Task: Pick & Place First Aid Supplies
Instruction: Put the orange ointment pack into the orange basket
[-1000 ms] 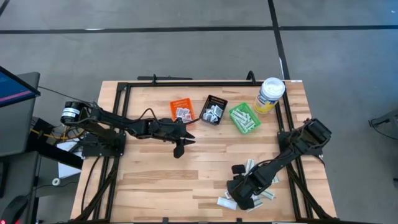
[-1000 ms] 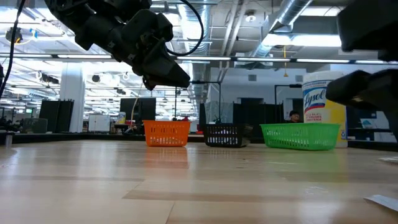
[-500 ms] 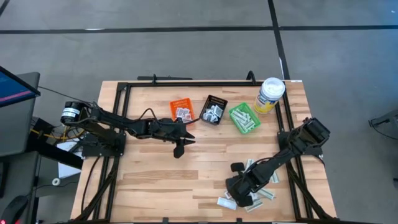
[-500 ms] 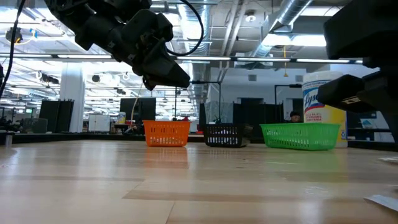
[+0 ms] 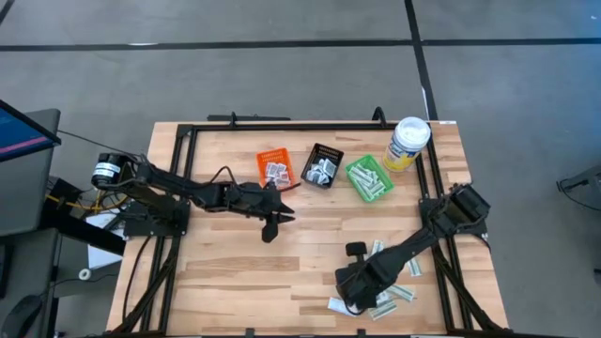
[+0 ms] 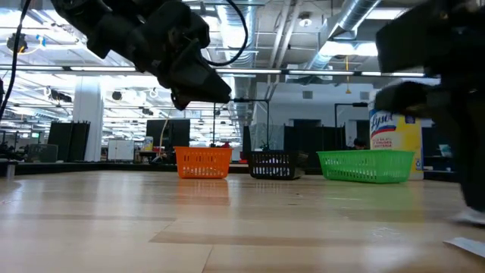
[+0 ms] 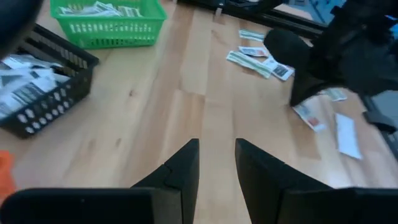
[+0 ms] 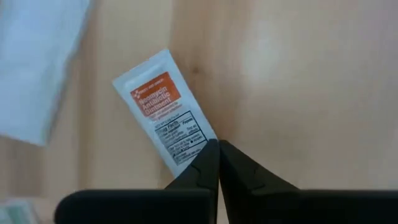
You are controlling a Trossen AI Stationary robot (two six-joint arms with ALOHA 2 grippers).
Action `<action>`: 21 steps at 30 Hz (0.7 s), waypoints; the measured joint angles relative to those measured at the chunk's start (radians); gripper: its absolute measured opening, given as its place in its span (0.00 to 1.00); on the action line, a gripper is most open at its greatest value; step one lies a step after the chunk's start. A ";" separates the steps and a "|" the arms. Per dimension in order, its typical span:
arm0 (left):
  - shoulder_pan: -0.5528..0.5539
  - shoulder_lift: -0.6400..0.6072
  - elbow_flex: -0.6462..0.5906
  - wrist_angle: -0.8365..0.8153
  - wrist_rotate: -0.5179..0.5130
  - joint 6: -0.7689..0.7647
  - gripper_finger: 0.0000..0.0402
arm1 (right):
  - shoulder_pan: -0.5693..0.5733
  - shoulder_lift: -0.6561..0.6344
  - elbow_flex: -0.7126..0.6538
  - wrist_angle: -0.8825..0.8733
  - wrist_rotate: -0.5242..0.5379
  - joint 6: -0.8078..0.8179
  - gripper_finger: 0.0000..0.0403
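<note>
Several first aid packets (image 5: 394,282), white ones and pale-green strips, lie loose on the table at the near right; they also show in the left wrist view (image 7: 258,59). My right gripper (image 5: 347,293) is low over their left edge. It is shut at the end of a white packet with orange print (image 8: 161,106). My left gripper (image 5: 268,230) hangs above the table in front of the orange bin (image 5: 274,167). It is open by a narrow gap (image 7: 216,155) and empty. My right gripper has its shut fingertips (image 8: 208,155) on one end corner of the white packet (image 8: 189,152), coming from above and pointing down. The corner is pinched between the fingers. The rest of the packet hangs just off the table.
An orange bin, a black bin (image 5: 322,165) and a green bin (image 5: 368,178), each holding packets, stand in a row at the far middle. A yellow canister with a white lid (image 5: 408,143) stands at the far right. Bare wood lies between the arms.
My right gripper has gone slightly toward the table's far edge, along the left side of the loose packets.
</note>
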 joint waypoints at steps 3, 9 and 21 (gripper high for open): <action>-0.043 0.000 0.000 0.002 -0.001 -0.037 0.26 | 0.001 -0.005 0.038 -0.053 0.091 -0.036 0.00; -0.153 0.038 0.000 0.067 0.002 -0.049 0.26 | -0.011 -0.005 0.047 -0.063 0.359 -0.097 0.00; -0.138 0.274 0.000 0.308 -0.016 -0.162 0.26 | -0.165 -0.005 0.047 0.074 0.595 -0.088 0.00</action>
